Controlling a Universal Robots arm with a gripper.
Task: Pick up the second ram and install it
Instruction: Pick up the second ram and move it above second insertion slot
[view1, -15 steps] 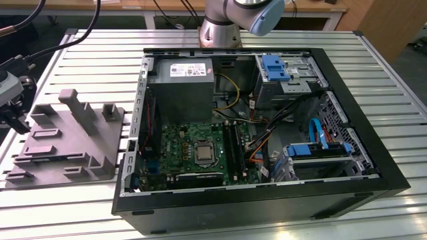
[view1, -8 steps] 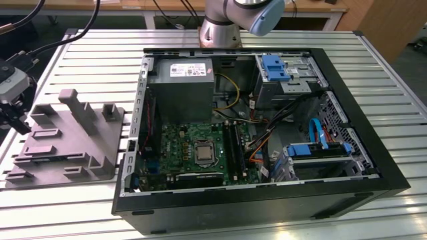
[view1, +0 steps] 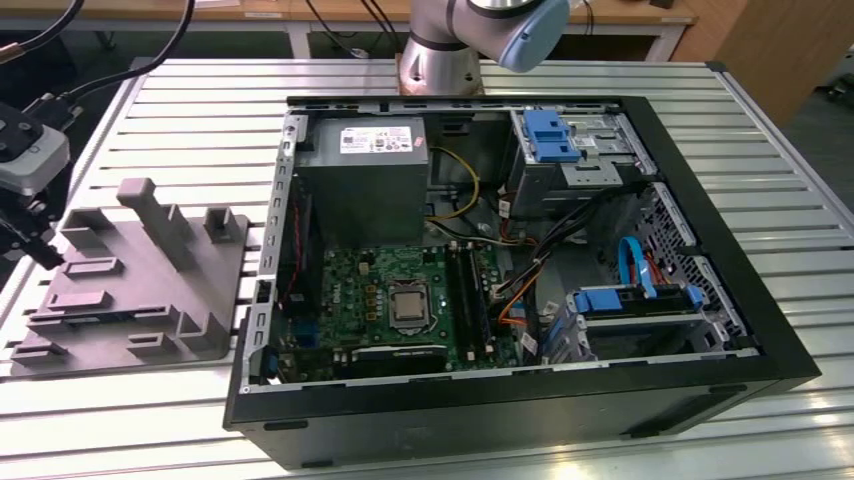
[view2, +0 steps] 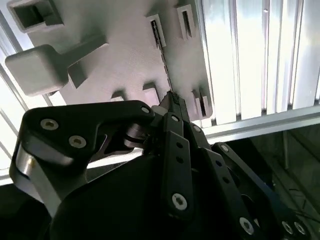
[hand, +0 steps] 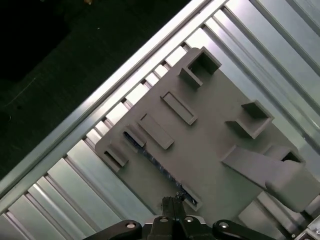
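The second ram stands on its thin edge in a slot of the grey fixture plate, showing as a narrow dark strip with a blue-green tint. In the second wrist view the ram is the same thin line across the plate. My gripper hangs over the strip's near end with its black fingertips drawn together. They do not touch the ram. In the exterior view the gripper is over the far left edge of the plate.
The open black computer case lies at the exterior view's right of the plate, on a ribbed metal table. Inside are the green motherboard with long black slot strips, a grey power supply, cables and blue drive brackets.
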